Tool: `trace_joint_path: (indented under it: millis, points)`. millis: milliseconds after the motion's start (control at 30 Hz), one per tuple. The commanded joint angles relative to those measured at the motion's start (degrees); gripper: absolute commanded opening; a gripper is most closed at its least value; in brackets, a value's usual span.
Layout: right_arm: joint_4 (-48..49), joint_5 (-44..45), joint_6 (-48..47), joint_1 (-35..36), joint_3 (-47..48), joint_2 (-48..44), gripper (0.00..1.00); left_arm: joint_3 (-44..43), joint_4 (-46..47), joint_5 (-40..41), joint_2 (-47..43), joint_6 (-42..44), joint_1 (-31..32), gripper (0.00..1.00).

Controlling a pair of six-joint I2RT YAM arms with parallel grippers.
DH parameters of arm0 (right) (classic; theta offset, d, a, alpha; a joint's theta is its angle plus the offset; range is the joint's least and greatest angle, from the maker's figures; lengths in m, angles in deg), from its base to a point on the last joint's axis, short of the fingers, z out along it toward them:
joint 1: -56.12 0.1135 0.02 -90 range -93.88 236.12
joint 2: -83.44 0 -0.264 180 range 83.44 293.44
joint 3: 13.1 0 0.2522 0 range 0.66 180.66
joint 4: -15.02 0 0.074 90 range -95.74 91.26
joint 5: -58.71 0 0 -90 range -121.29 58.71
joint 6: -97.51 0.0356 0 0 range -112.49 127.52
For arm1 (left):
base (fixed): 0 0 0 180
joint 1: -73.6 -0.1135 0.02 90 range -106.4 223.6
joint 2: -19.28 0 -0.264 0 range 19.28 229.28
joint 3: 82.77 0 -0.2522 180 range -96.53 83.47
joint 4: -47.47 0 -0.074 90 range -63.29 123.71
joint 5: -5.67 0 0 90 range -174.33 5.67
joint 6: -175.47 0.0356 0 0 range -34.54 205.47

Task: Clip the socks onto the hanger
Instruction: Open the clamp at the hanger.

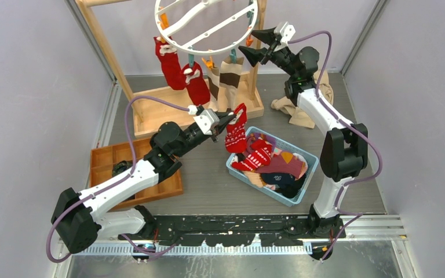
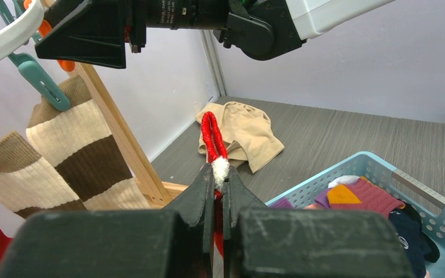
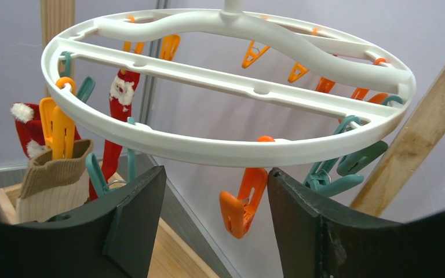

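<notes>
Grey wood-grain table (image 1: 208, 182), lilac walls (image 1: 29, 87), hanger (image 3: 226, 152) above.

The left arm (image 1: 126, 180) reaches forward low, jaws pinched closed, while the right arm (image 1: 320, 117) stretches high, jaws spread wide.

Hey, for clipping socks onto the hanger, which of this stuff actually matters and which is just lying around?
For the job:
white ring hanger
orange clip in front of the open right fingers
red sock pinched in the left fingers
socks in the blue basket
socks already hung

Lying about:
beige cloth
wooden compartment tray
</notes>
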Motion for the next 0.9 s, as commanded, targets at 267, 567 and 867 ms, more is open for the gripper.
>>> trace_joint_path:
  millis: [267, 567, 867]
  points:
    - [5.68, -11.06, 5.70, -2.43, 5.27, 2.11, 0.71, -3.76, 3.51, -1.06, 0.64, -1.19, -0.34, 0.00]
    - [9.48, -15.68, 10.68, -3.41, 7.38, 4.43, 0.73, -5.97, 2.21, -1.83, 2.30, -1.61, -0.28, 0.00]
    - [10.97, -15.52, 11.81, -4.71, 7.89, 6.17, 0.79, -7.62, 1.18, -1.84, 3.24, -2.48, -0.28, 0.00]
